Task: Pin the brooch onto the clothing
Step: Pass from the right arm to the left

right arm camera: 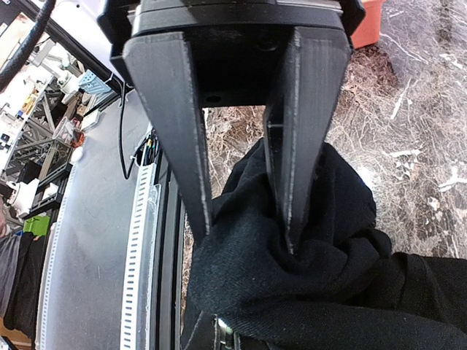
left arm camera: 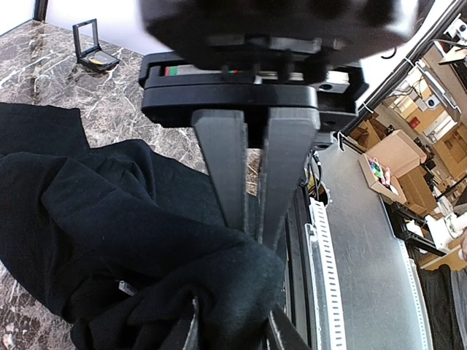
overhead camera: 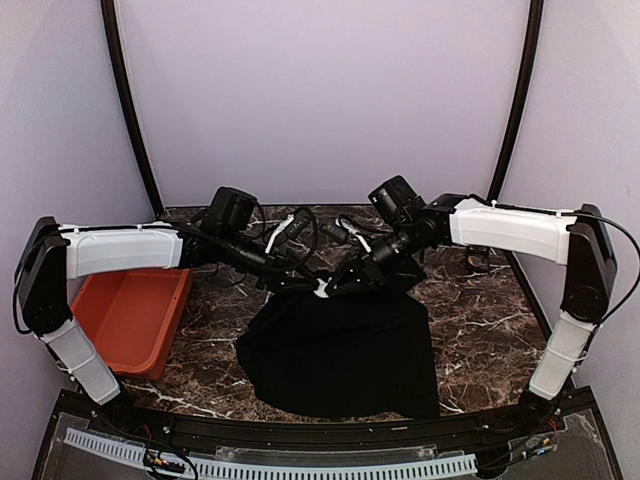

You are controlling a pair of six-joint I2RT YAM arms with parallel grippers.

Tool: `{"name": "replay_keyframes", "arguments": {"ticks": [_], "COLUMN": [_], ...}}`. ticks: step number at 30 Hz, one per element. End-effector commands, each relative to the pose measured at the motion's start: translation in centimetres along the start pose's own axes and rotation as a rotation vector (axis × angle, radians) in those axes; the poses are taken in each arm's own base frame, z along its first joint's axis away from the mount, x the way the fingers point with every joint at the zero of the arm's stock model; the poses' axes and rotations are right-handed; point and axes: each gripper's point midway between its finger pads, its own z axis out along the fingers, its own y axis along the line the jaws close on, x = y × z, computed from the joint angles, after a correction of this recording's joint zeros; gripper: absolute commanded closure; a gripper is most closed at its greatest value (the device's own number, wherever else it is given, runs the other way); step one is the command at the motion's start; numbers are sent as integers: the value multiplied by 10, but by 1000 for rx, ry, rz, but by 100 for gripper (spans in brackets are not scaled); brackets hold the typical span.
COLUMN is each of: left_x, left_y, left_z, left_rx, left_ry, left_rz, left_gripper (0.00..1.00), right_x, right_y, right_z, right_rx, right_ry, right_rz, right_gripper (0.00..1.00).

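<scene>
Left end effector (left arm camera: 252, 230) was nearly closed, its fingers pinching a bunched fold of the black T-shirt (overhead camera: 340, 350) — right end effector (right arm camera: 248, 237) was clamped tight on another fold. Both met at the shirt's far edge, just beside each other. The rest of the shirt lay crumpled on the marble tabletop (overhead camera: 480, 330), near centre. An orange bin (overhead camera: 130, 315) sat left — apart from it.

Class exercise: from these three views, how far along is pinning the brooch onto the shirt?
Done: the brooch is out of its case and brought to the bunched black T-shirt. In hand: the left gripper and right gripper both pinch its fabric. To do: the brooch is still between the gripper tips at the cloth and a small open case sits apart, so pinning remains.
</scene>
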Motion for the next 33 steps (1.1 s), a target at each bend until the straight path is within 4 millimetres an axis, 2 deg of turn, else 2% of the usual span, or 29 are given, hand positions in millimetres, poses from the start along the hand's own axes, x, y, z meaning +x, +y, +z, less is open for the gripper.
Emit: {"name": "replay_keyframes", "arguments": {"ticks": [1, 7, 11, 14, 21, 28, 33], "left_x": [-5, -4, -2, 0, -1, -14, -29], "left_y": [-1, 1, 4, 7, 12, 14, 12], "left_z": [-2, -1, 1, 2, 3, -4, -12], "left_rx": [-4, -2, -7, -21, -37, -101, -135], "left_ry": [-9, -9, 0, 8, 8, -86, -173], "left_rz": [4, -7, -18, -23, -45, -23, 4], "left_gripper": [74, 78, 88, 98, 99, 99, 99], "right_x": [-14, -12, -13, -15, -17, -14, -22], "right_y": [12, 10, 11, 10, 9, 5, 12], "right_z": [-8, -5, -4, -5, -5, -7, -15], "right_rx": [-34, -28, -21, -11, -2, 1, -50], "right_ry": [-50, -39, -35, -36, -47, -69, -162], "right_rz": [-60, -54, -59, -58, -49, 4, 14], "right_gripper": [100, 100, 100, 100, 100, 83, 77]}}
